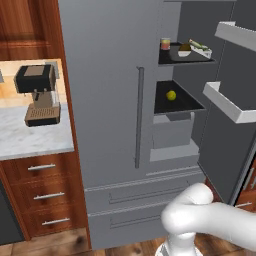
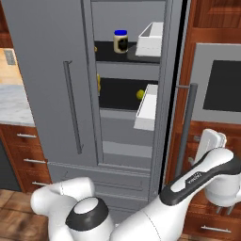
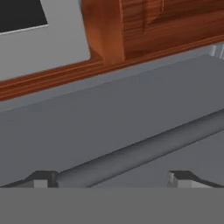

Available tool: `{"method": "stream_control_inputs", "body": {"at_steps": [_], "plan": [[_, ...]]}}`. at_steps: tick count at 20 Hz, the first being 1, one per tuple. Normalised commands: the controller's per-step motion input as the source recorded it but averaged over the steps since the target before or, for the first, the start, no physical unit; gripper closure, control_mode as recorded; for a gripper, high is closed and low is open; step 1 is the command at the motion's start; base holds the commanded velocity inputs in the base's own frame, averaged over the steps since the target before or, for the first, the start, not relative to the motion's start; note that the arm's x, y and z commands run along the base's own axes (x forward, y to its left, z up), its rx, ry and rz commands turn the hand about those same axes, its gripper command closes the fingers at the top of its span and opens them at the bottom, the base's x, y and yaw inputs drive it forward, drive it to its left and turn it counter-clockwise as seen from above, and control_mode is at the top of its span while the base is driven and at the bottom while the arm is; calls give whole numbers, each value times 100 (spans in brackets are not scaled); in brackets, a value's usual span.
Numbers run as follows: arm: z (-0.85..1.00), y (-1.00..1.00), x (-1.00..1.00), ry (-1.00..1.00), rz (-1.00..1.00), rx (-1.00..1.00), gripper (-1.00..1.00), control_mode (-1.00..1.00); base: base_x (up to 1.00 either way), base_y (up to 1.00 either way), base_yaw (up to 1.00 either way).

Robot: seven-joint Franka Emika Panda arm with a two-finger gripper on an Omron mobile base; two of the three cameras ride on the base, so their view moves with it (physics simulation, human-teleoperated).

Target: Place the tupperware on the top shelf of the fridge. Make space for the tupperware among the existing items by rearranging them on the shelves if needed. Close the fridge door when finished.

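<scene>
- The tupperware (image 1: 200, 48), a shallow white tray holding a dark lump and something green, lies on the top shelf (image 1: 172, 57) of the fridge (image 1: 105, 100), at the shelf's right end in the left base view.
- On the same shelf, at 9 o'clock from the tray, stands a small orange-red jar (image 1: 165, 44); the right base view shows a white jar with a blue lid (image 2: 121, 41) there too.
- On the lower shelf (image 1: 175, 102), at 6 o'clock from the top one, rests a small yellow round fruit (image 1: 171, 95); a sliver of yellow bottle (image 2: 99, 84) peeks past the closed door's edge in the right base view.
- The fridge's right door (image 1: 227, 145) stands open, its white bins (image 1: 231, 102) facing in; the left door is shut.
- The gripper (image 3: 111, 178) has its fingers spread wide, short of the open door's long bar handle (image 3: 144, 151), with the bar slanting beyond the tips and nothing pinched.
- At 9 o'clock from the fridge, a coffee machine (image 1: 37, 95) sits on a marble counter (image 1: 30, 137).
</scene>
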Motion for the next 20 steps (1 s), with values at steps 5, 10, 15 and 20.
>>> {"method": "stream_control_inputs", "body": {"at_steps": [5,10,15,20], "plan": [[-12,-22,48,5,8,10,-100,-100,0,0,0],[-8,-12,37,2,6,8,-100,-100,0,0,0],[-8,0,29,0,11,5,-100,-100,0,0,0],[-3,15,18,0,13,2,-100,-100,0,0,0]]}}
